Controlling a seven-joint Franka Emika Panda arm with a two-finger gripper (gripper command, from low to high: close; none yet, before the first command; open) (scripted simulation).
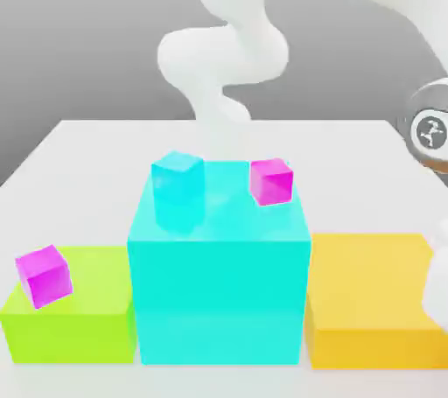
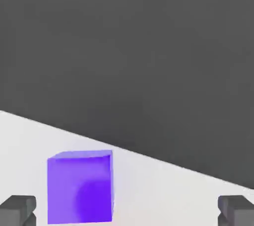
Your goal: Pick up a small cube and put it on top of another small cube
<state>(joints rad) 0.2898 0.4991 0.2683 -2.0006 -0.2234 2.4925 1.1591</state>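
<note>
Nearest the hand camera, a purple cube is sitting on the white worktop, with the dark backdrop lying beyond the worktop's far edge. Two grey fingertips are showing at either side of the hand view, and the gripper is standing spread wide with nothing between its jaws; the purple cube is lying between the fingertips' lines but nearer one of them, and nothing is touching it. In the exterior view, three big blocks are sitting in a row along the near edge of the white worktop: a lime block at the exterior view's left, a taller cyan block in the middle, and an orange block at the exterior view's right. A small magenta cube is resting tilted on the lime block's top, near its left edge. A small cyan cube is sitting on the tall cyan block near its far left corner, and another small magenta cube is sitting near its far right corner, the two well apart. Behind the blocks the white arm is curving up from the worktop's far edge.
</note>
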